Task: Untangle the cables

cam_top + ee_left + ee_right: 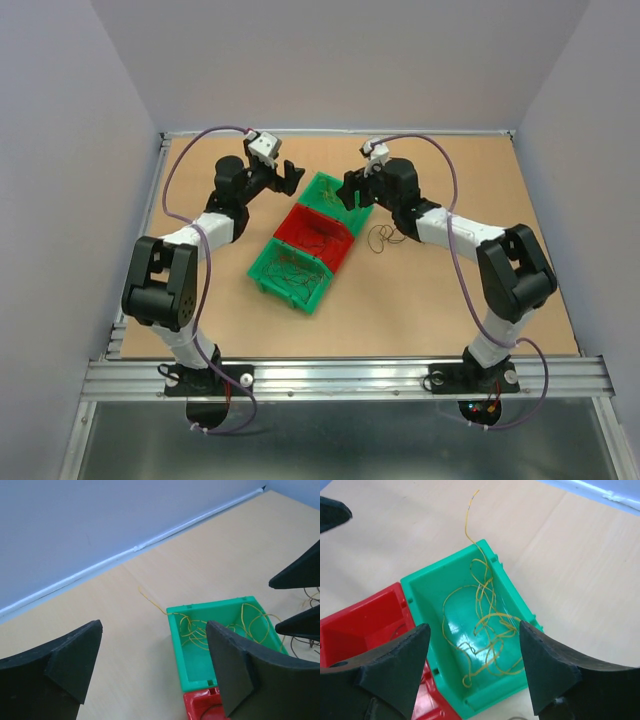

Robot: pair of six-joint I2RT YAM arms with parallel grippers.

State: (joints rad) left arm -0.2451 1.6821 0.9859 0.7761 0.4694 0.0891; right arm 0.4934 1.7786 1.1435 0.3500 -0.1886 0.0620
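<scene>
Your left gripper [155, 627] released, empty, at 10 o'clock of far green bin [427, 605]. Right gripper [474, 626] released, empty, above its 3 o'clock rim. Yellow cables [487, 625] inside bin, one end trailing over rim toward 12. Dark cables [384, 238] loose on table [450, 320], 3 o'clock of red bin [305, 222]. Open room toward 5; back wall close at 12.

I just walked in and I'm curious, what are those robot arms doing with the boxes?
They are untangling wires. The left tool and the right tool hover open and empty by the far green plastic bin, where thin yellow wires lie in loose loops, one end over the rim. A red plastic bin and another green plastic bin sit beside it, and a curl of dark thin wire lies on the table.
</scene>
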